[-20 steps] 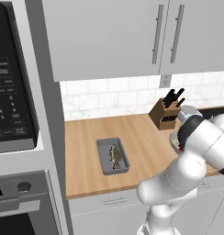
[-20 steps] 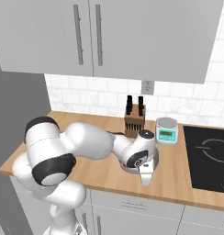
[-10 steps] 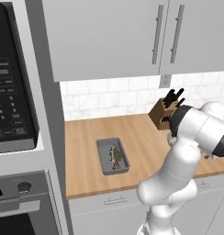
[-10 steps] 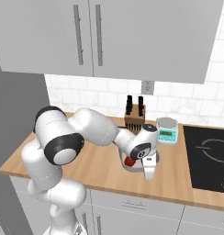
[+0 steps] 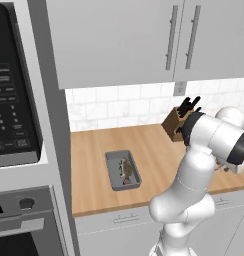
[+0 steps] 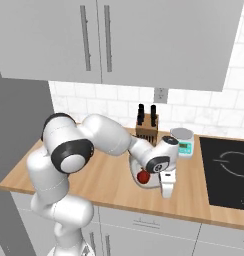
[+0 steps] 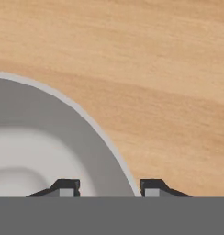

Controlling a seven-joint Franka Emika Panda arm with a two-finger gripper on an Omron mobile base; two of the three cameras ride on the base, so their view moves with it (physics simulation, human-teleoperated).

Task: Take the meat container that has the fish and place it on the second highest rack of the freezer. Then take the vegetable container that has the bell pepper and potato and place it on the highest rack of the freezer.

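When I look from the left, the fish tray (image 5: 122, 170) sits flat on the bench (image 5: 154, 150), well apart from my arm, with the fish (image 5: 126, 167) lying inside it. It looks like a stiff, small metal pan, so I think it is light but a bit slippery. The thin rim on a long side seems the best spot to pinch, and I should keep it level so the fish does not slide.

From the right, my hand is low over a grey bowl (image 6: 139, 172) with something red in it.

Looking along the hand, the fingers (image 7: 109, 187) are spread apart, one tip on each side of the bowl rim, holding nothing.
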